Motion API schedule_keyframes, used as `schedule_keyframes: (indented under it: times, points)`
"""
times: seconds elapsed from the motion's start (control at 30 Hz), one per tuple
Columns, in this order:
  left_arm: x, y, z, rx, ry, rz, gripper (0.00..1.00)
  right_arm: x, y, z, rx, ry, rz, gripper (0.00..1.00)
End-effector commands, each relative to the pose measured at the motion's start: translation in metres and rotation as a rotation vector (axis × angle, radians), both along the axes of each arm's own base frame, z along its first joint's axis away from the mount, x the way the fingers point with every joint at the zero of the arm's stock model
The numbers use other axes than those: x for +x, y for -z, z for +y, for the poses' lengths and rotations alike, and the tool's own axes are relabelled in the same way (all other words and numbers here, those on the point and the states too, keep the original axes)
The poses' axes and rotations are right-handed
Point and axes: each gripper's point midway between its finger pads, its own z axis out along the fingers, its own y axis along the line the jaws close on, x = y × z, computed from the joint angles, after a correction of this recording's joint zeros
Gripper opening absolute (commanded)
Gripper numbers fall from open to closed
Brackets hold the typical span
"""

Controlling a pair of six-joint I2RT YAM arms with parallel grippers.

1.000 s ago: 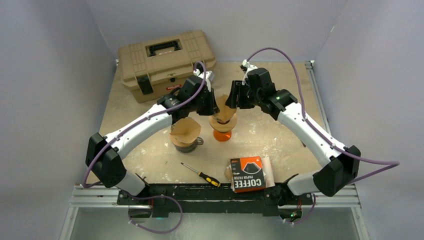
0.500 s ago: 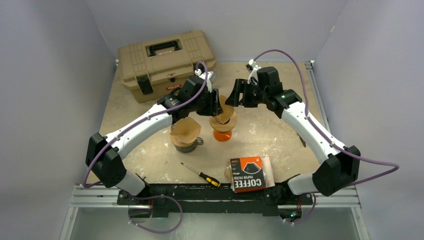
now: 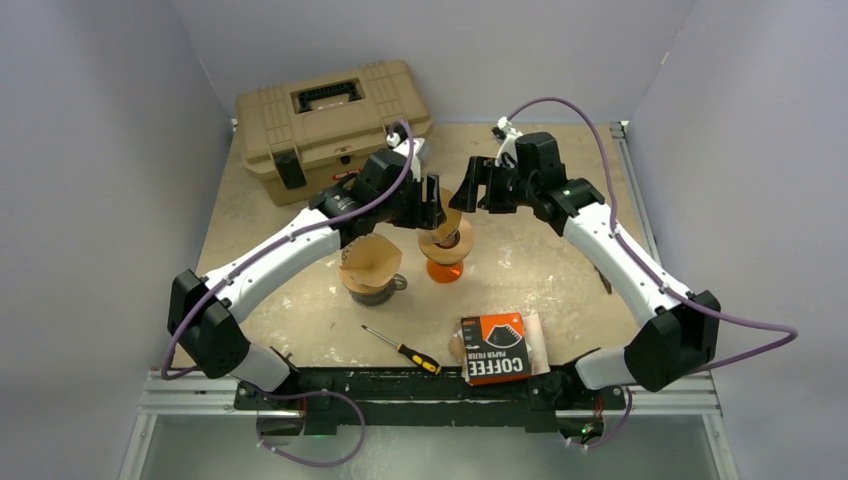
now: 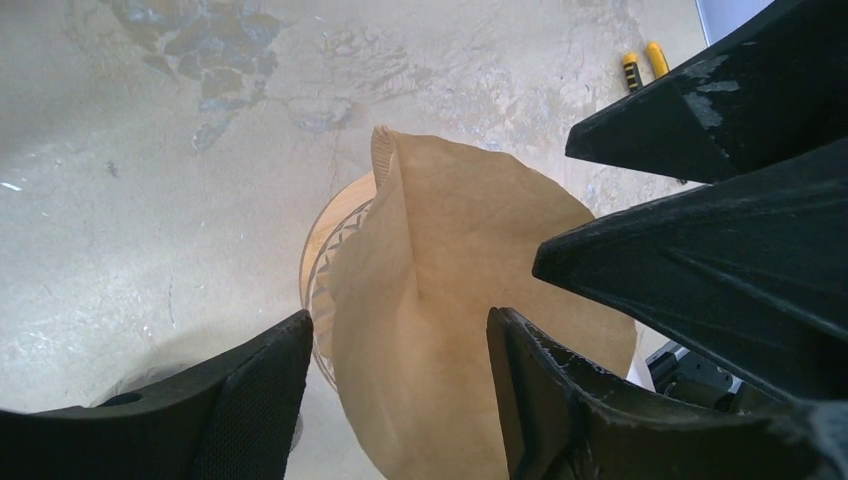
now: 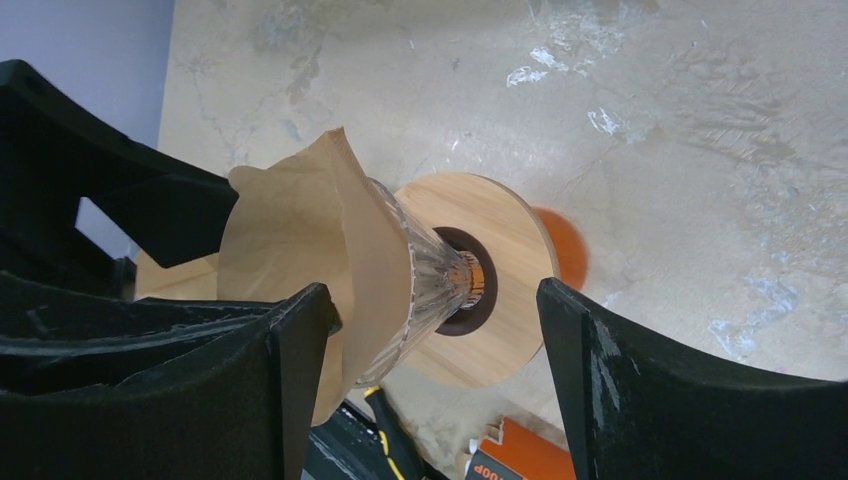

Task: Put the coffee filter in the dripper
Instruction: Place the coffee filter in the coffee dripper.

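well, the brown paper coffee filter (image 4: 470,300) is sitting in the mouth of the clear ribbed glass dripper with the round wooden collar (image 5: 425,275), which stands on an orange base out on the mottled beige counter (image 3: 560,270). both arms meet over that dripper. the left gripper (image 3: 432,203) has its black fingers (image 4: 250,400) spread wide with the paper between them, and i see no pinch on it. the right gripper (image 5: 432,295) comes in from the other side of the dripper, fingers just as wide, straddling the glass cone with one finger right at the paper's edge and the other clear.

so the main part looks done to me: the paper is in the cone. it sits lopsided, though, with one creased edge standing well above the rim. what's left, i'd say, is backing both arms off without snagging that edge, maybe pressing it down.

near the dripper on the left arm's side stands a dark cup holding another brown filter (image 3: 370,268).
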Motion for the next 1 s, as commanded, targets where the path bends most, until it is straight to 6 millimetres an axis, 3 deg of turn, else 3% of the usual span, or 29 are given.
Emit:
schedule_keyframes:
  times: [0.0,0.17,0.37,0.7,0.97]
  points:
    - [0.008,-0.045,0.009,-0.033,-0.026,-0.117,0.65,0.011,-0.006,-0.002,-0.021,0.010,-0.050,0.79]
    - [0.008,-0.049,0.018,-0.005,-0.043,-0.131,0.68,0.014,0.002,-0.001,-0.043,-0.009,-0.042,0.78]
    - [0.010,-0.036,0.029,0.055,-0.059,-0.110,0.70,0.015,0.010,0.001,-0.051,-0.016,-0.028,0.77]
    - [0.010,-0.007,0.022,0.085,-0.027,-0.032,0.68,0.015,0.026,0.008,-0.115,-0.015,-0.002,0.72]
    - [0.010,0.002,0.019,0.085,-0.020,-0.018,0.65,0.017,0.041,0.009,-0.165,0.002,0.019,0.60]
